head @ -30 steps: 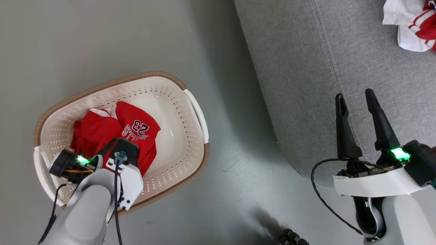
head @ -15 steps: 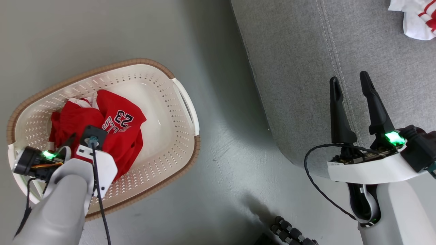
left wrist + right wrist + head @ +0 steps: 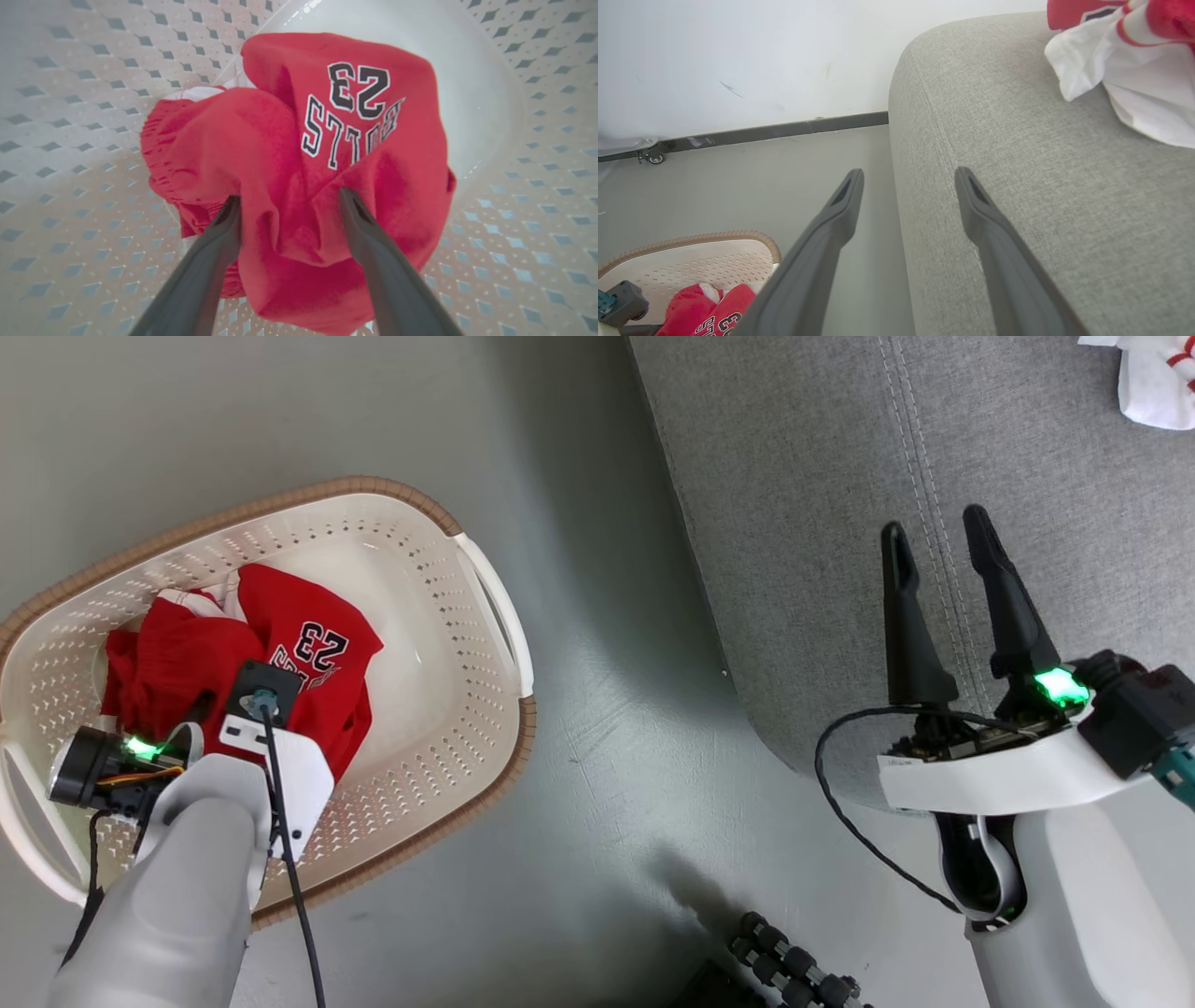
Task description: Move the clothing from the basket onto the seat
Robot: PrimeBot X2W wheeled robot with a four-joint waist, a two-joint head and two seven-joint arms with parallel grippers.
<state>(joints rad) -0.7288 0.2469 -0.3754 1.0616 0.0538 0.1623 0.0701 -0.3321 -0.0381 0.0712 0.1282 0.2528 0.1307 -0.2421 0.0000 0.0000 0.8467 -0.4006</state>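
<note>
Red clothing (image 3: pixel 280 635) with a "23" print lies bunched in the cream, brown-rimmed basket (image 3: pixel 448 728) on the floor. My left gripper (image 3: pixel 289 200) is open and reaches down into the basket (image 3: pixel 70 116). Its fingertips (image 3: pixel 233 207) press into the red clothing (image 3: pixel 280 140), and a fold bulges between them. My right gripper (image 3: pixel 934 523) stands open and bare over the front corner of the grey seat (image 3: pixel 822 448). In the right wrist view the right gripper (image 3: pixel 909 173) points along the edge of the seat (image 3: pixel 1041 186).
A white and red garment (image 3: pixel 1158 383) lies at the seat's far right, and the right wrist view has this garment (image 3: pixel 1134 84) at its top right. Grey floor (image 3: pixel 607 663) separates basket and seat. A black ribbed part (image 3: pixel 794 971) sits at the bottom edge. A wall with a dark baseboard (image 3: pixel 784 130) stands behind.
The whole head picture has shifted, so the camera moved. My left gripper looks lower in the basket, now against the clothing. Both grippers stay open.
</note>
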